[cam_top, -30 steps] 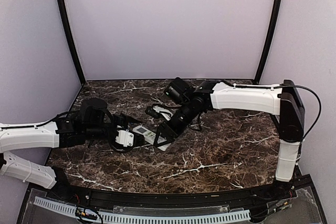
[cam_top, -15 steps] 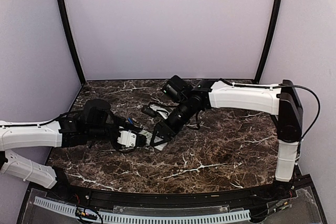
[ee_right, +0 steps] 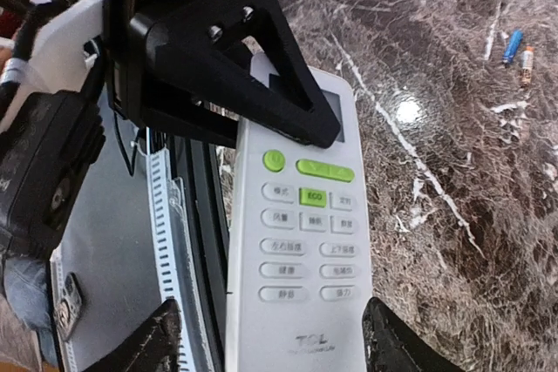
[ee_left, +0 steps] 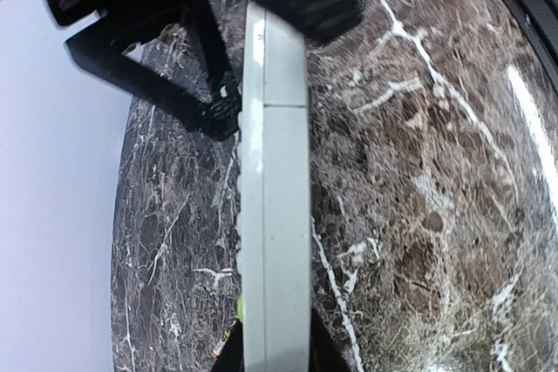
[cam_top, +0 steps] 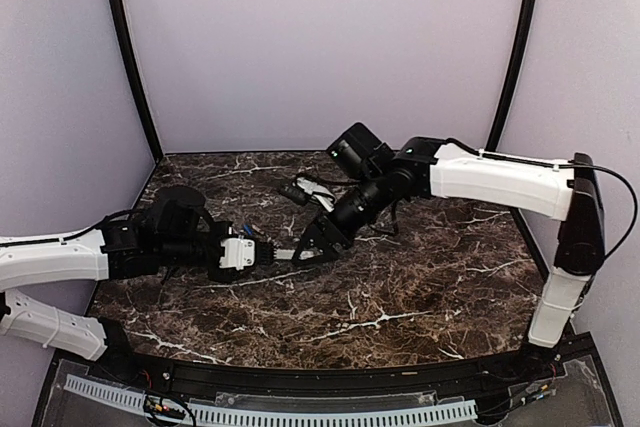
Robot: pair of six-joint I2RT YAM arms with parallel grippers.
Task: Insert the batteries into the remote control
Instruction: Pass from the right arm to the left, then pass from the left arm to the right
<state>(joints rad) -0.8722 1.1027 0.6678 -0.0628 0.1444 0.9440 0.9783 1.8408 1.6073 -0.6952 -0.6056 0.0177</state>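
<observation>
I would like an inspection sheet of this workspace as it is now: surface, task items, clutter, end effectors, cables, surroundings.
surface: dark marble-pattern table.
job's things: remote control, button side facing the right wrist camera; batteries lying loose on the table, not loaded.
clutter: none seen.
grippers: left end effector shut on the remote control's display end; right end effector open, fingers either side of its lower end.
cables: black cable looping along the right arm.
surroundings: plain pale walls, black frame posts.
</observation>
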